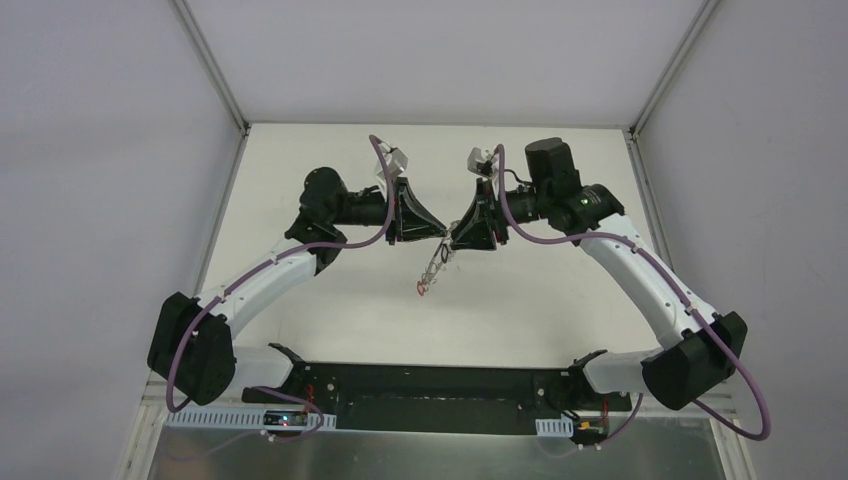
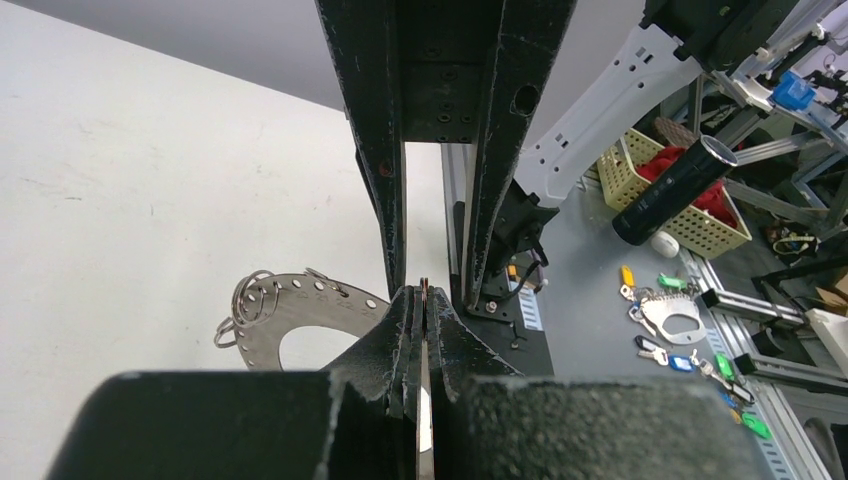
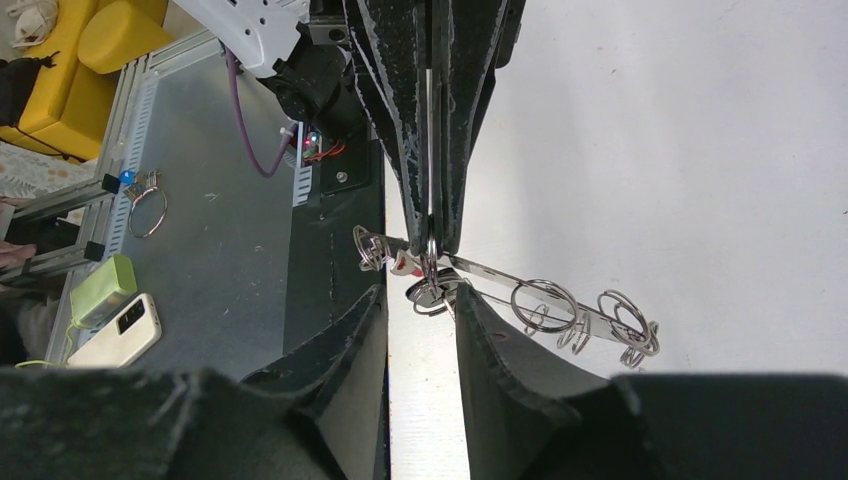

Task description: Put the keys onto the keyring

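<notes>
Right wrist view, left tool (image 3: 432, 235) clenching the keyring (image 3: 505, 277) edge-on above the counter (image 3: 700, 150), right tool (image 3: 420, 298) standing released, jaws flanking the keys (image 3: 432, 290) at its rim

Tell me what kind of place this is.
Probably a robotics lab workcell: a white table boxed by white panels, with aluminium framing and a yellow basket beside it.

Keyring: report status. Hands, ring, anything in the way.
Left hand shut on keyring edge, ring held in the air. Right hand open, astride the keys hanging from it. No obstruction seen.
</notes>
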`<state>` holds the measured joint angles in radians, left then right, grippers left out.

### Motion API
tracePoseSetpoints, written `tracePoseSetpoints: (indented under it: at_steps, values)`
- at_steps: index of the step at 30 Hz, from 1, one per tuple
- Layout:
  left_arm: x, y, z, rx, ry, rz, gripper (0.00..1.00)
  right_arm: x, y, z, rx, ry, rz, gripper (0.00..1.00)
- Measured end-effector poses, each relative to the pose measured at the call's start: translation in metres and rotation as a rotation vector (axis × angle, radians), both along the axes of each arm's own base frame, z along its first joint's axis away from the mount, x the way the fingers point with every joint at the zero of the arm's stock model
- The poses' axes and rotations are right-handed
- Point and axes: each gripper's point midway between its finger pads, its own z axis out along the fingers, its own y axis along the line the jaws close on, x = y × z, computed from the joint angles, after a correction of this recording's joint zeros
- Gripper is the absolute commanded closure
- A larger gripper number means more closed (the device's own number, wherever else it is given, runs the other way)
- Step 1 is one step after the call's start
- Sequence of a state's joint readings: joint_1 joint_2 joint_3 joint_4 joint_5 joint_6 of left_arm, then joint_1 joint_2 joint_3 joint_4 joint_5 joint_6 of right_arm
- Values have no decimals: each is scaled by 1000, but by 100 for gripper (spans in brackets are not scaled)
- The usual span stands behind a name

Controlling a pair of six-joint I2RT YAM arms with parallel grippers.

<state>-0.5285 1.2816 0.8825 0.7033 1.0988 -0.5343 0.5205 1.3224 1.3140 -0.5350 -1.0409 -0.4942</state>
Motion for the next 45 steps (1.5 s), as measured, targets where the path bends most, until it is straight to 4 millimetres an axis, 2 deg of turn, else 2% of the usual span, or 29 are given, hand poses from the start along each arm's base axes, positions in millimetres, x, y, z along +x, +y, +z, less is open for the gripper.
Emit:
tracePoseSetpoints:
  at_steps: [6, 13, 23, 28, 33, 39, 45]
  values:
    - [1, -1, -1, -2, 9, -1, 100, 1, 1, 0, -3, 4, -7, 67]
    - [1, -1, 0, -4, 16, -2, 100, 2, 6, -5, -11, 22, -2, 73]
    - [3, -2, -5, 4, 31, -2, 100, 3, 9, -8, -15, 40, -2, 74]
    - [4, -3, -6, 5, 33, -2, 100, 3, 9, -8, -17, 38, -5, 80]
    - [4, -3, -6, 5, 33, -2, 100, 5, 8, -9, -21, 34, -13, 81]
    - [4, -3, -6, 5, 33, -2, 100, 6, 8, -10, -25, 31, -19, 95]
    - [4, -3, -6, 5, 33, -2, 100, 7, 8, -10, -27, 30, -22, 100]
